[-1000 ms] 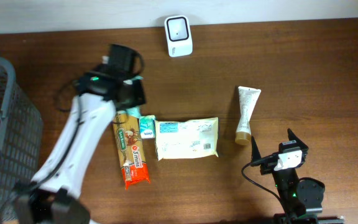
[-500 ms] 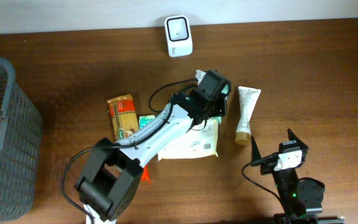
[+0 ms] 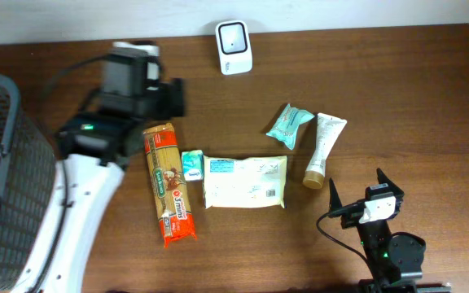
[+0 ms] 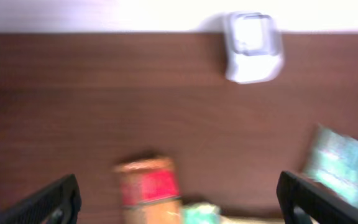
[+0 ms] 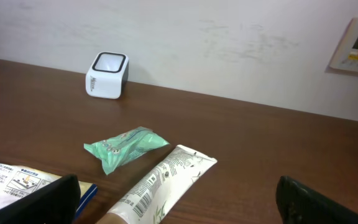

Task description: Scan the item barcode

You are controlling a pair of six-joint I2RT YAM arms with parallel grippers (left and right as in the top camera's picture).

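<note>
The white scanner [image 3: 234, 47] stands at the table's far edge, and it also shows as the scanner [image 4: 252, 46] and the scanner [image 5: 107, 74]. A teal packet [image 3: 289, 125] lies flat beside a white tube [image 3: 324, 146]. My left gripper [image 3: 163, 96] hovers at the upper left, above the top end of the pasta pack [image 3: 169, 183]. In the blurred left wrist view the left gripper [image 4: 179, 199] is open and empty. My right gripper [image 3: 357, 185] rests low near the front right, open. The tube [image 5: 160, 183] lies ahead of it, barcode up, with the teal packet [image 5: 126, 146] behind.
A white wipes pack [image 3: 244, 181] and a small teal box [image 3: 192, 165] lie mid-table beside the pasta pack. A grey mesh basket [image 3: 6, 179] fills the left edge. The wall runs right behind the scanner.
My left gripper opened and let go of the teal packet, which now lies beside the tube. The left arm swung back to the upper left. The right arm has not moved.
</note>
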